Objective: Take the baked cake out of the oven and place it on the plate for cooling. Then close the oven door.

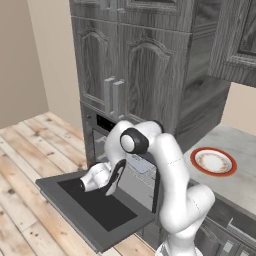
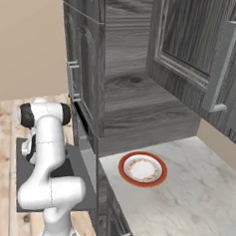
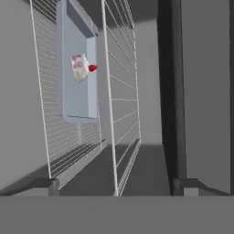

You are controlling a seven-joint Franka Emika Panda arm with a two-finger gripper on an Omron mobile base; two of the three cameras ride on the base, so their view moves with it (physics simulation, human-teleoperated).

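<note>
- The gripper (image 1: 114, 181) is over the lowered oven door (image 1: 95, 210); its jaws are wide open and hold nothing.
- The cake (image 3: 80, 67) sits on a tray (image 3: 77, 98) inside the oven (image 1: 127, 170).
- The plate (image 2: 143, 169) is on the bench (image 2: 193, 205).

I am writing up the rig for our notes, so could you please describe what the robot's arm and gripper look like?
The arm is glossy white, built of rounded tubular segments with thin seam lines. Its joints carry dark caps: a black disc with a white round centre shows at the elbow. The gripper has a white body and two slim dark fingers. In the hand view the finger tips are small grey blocks. No cables or markings are visible.
</note>
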